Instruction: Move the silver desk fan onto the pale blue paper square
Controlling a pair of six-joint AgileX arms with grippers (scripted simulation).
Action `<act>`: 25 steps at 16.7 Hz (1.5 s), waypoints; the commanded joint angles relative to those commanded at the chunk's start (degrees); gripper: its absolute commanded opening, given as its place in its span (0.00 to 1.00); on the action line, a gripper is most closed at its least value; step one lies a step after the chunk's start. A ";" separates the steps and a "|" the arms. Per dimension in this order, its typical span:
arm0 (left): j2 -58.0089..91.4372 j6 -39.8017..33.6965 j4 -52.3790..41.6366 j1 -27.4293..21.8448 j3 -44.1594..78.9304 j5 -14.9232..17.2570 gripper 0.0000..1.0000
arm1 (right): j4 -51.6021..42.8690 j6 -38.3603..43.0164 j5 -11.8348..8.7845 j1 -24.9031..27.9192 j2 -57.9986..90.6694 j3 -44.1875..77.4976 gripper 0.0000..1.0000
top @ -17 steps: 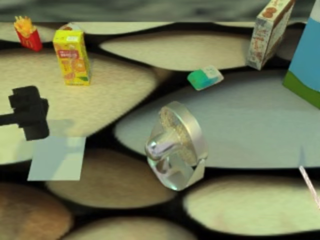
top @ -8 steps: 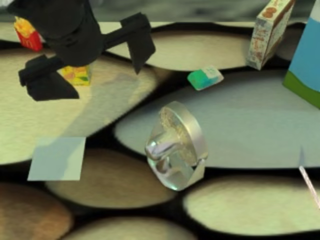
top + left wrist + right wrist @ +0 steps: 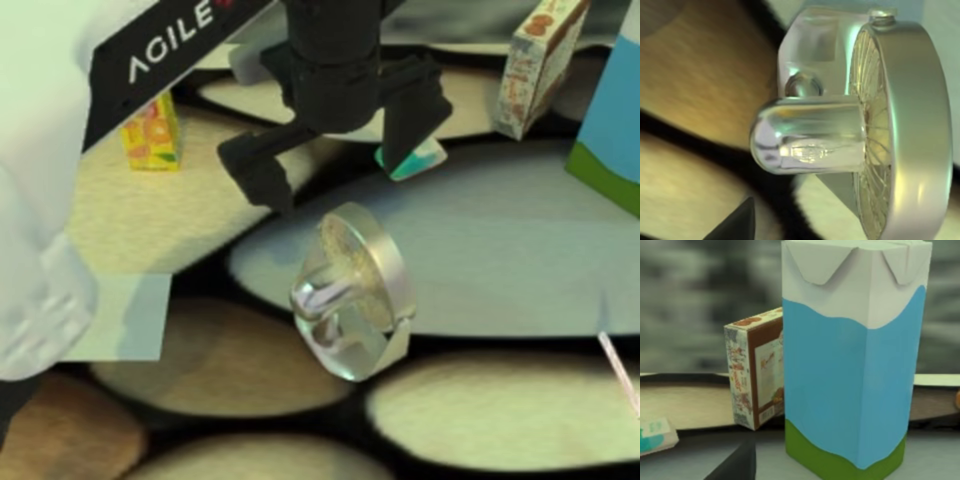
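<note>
Top view: the left hand hangs above the bench, its 2 dark fingers spread wide and holding nothing. The silver desk fan stands near the bench's middle, just below the hand in this view, tilted, grille facing down-left. The pale blue paper square lies flat at the left, well apart from the fan and partly hidden by the white arm. The step in hand looks like the approach to a grasp; to do it well, the fingers should straddle the fan's thin rim, not the slippery chrome hub, and descend squarely.

Left wrist view: the fan fills the picture, hub jutting out, 1 fingertip showing beside it, apart.

Right wrist view: the right hand sits parked by a blue-and-green carton; whether it is open I cannot tell.
</note>
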 joint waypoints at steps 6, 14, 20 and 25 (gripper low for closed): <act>7.15 -4.94 -3.69 -1.87 8.24 -0.46 1.00 | 0.00 0.00 0.00 0.00 0.00 0.00 1.00; 6.03 -4.70 0.03 -1.65 3.76 -0.48 1.00 | 0.00 0.00 0.00 0.00 0.00 0.00 1.00; 3.22 -4.86 10.29 -1.74 -9.78 -0.50 1.00 | 0.00 0.00 0.00 0.00 0.00 0.00 1.00; 3.08 -4.88 10.91 -1.76 -10.44 -0.50 1.00 | 0.00 0.00 0.00 0.00 0.00 0.00 1.00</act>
